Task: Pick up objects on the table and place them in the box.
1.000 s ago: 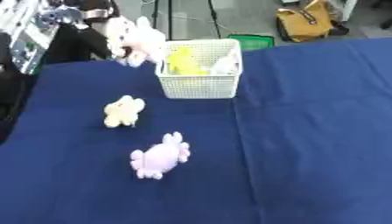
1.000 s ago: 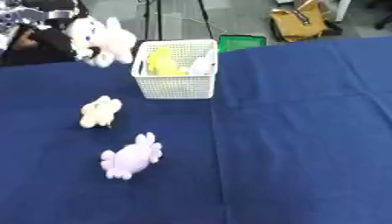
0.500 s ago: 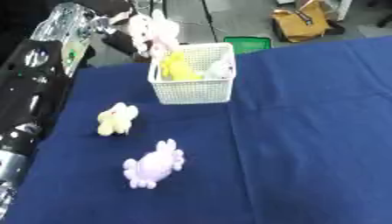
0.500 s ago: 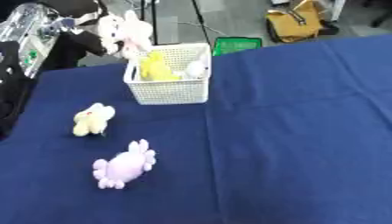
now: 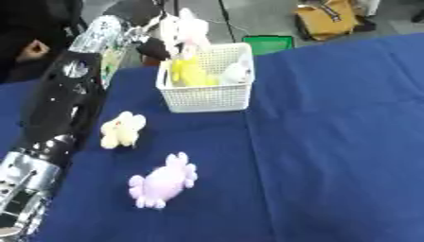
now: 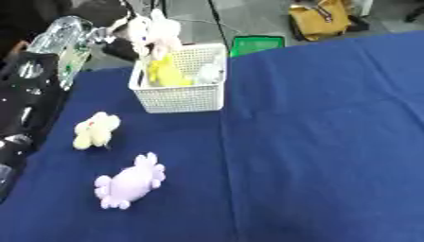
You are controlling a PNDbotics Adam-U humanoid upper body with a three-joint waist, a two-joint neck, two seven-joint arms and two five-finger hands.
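**White toy held over the basket**

Here, a dark blue cloth (image 5: 331,142) covers the table, with grey floor, a green box (image 5: 271,44) and a tan bag (image 5: 330,19) beyond its far edge. Along the left edge the left arm (image 5: 62,108) reaches up to the far left corner, where the left hand (image 5: 153,45) has its fingers curled on a white plush (image 5: 184,29) above the basket (image 5: 207,97). Yellow and white toys lie inside. A cream toy (image 5: 122,130) and a lilac toy (image 5: 162,182) lie nearer the left edge.

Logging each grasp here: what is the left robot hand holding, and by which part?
The left robot hand holds a white and pink plush toy above the far left corner of the white basket. Which part it grips cannot be told.
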